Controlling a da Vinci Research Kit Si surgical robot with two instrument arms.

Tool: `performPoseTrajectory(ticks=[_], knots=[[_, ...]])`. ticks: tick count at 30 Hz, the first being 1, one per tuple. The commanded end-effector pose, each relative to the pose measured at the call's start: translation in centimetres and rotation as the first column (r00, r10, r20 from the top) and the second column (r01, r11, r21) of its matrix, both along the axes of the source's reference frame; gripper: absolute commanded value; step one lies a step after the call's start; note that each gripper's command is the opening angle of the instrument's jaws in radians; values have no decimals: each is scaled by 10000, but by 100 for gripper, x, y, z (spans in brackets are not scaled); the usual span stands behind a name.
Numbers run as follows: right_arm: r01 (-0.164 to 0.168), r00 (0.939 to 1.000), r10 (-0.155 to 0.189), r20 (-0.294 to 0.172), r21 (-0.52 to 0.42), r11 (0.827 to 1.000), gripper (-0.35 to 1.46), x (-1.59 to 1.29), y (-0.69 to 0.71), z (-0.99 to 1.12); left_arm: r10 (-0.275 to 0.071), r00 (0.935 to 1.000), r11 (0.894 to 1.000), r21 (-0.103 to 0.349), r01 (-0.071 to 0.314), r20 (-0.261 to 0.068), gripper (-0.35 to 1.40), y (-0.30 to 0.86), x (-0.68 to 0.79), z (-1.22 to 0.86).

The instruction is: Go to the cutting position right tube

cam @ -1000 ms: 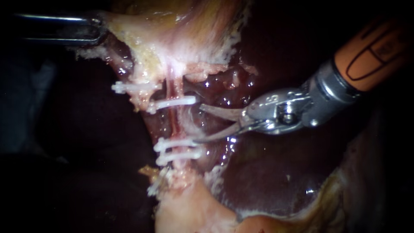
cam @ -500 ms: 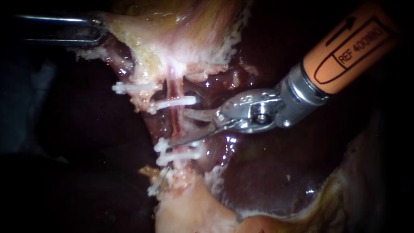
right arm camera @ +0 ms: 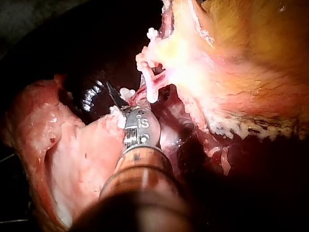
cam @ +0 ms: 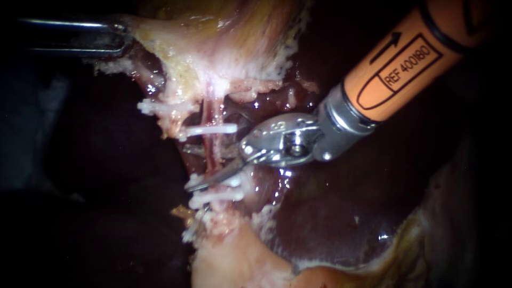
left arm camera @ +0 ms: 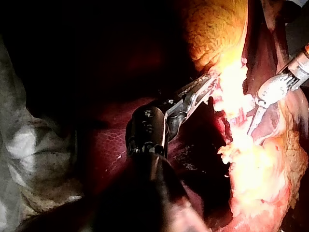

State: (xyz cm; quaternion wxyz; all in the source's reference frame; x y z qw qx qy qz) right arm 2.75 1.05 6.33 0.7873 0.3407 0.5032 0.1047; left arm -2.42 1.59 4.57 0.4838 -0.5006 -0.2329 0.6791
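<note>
The right tube (cam: 213, 145), thin and pinkish red, runs down from the pale gallbladder tissue (cam: 213, 48). One white clip (cam: 209, 129) crosses it above, and two more clips (cam: 216, 195) cross it below. My right instrument (cam: 193, 168) comes in from the upper right on an orange shaft. Its blades are open and straddle the tube between the clips, one in front and one behind. In the right wrist view a dark blade tip (right arm camera: 113, 94) shows beside the clips (right arm camera: 150, 90). My left instrument (cam: 124, 38) at the upper left is shut on the gallbladder's edge (left arm camera: 212, 84).
Another white clip (cam: 160, 106) sits on a separate strand of tissue further left. Dark red liver (cam: 330, 213) lies behind and below my right instrument. Pale fatty tissue (cam: 229, 261) lies under the lower clips. White gauze (left arm camera: 29, 145) lies beside my left instrument's shaft.
My right instrument has slid left, from beside the tube to astride it between the clips. The left instrument has held still.
</note>
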Motion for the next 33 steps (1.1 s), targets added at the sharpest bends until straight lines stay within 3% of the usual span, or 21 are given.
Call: performPoseTrajectory(ticks=[1, 12, 18, 26, 33], knots=[[-86, 10000, 86, -7, 113, 9999, 124, 2, 0, 0, -3, 10000, 10000, 2, 3, -6, -35, 0, 0, 0], [-463, 9988, 470, -162, 451, 9979, 124, 18, 2, 0, -8, 10000, 10000, 0, 8, -9, -35, 0, -1, 0], [-540, 9974, 565, -447, 559, 9970, 131, 18, -5, -15, -5, 10000, 10000, 0, 5, -7, -35, 0, 0, 0], [-158, 9962, 225, -845, 797, 9967, 129, 21, -21, -52, 1, 10000, 10000, 0, -1, -4, -35, 0, 0, 0], [-40, 9951, 122, -986, 838, 9965, 126, 21, -26, -64, 1, 10000, 10000, 0, -1, -4, -35, 0, 0, 0]])
